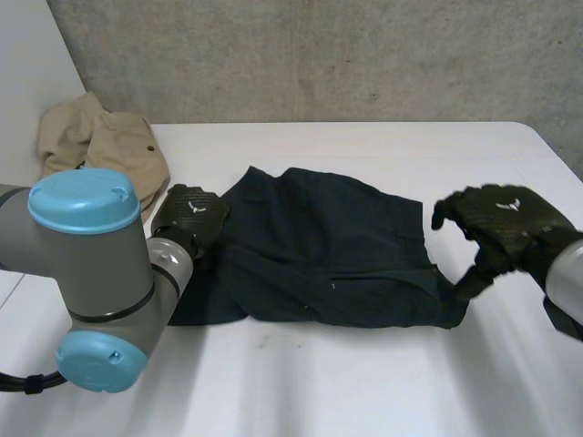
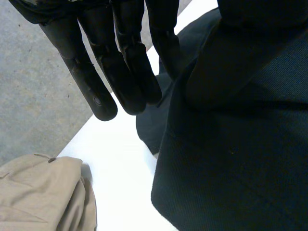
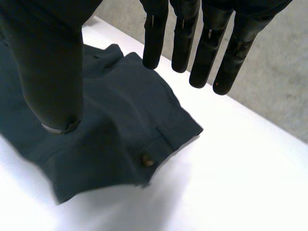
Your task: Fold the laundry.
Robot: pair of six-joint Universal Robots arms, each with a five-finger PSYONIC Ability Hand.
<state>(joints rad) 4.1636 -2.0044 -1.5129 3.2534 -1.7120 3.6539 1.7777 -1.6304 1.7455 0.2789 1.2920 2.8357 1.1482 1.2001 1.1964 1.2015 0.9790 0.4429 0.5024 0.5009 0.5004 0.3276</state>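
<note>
Dark shorts (image 1: 319, 246) lie folded flat in the middle of the white table (image 1: 364, 391). My left hand (image 1: 193, 214) sits on their left edge. In the left wrist view its fingers (image 2: 120, 67) hang straight, and a raised fold of the shorts (image 2: 231, 159) is pinched between the thumb and the nearest finger. My right hand (image 1: 501, 218) hovers just above the right end of the shorts. Its fingers (image 3: 207, 48) are spread apart from the thumb and hold nothing. Under its palm lies a corner of the shorts (image 3: 110, 110) with a small button (image 3: 147, 160).
A beige garment (image 1: 100, 146) lies crumpled at the table's back left corner, close to my left hand's fingertips (image 2: 43, 192). My left arm's grey joint with blue caps (image 1: 91, 273) stands over the front left. A concrete wall runs behind the table.
</note>
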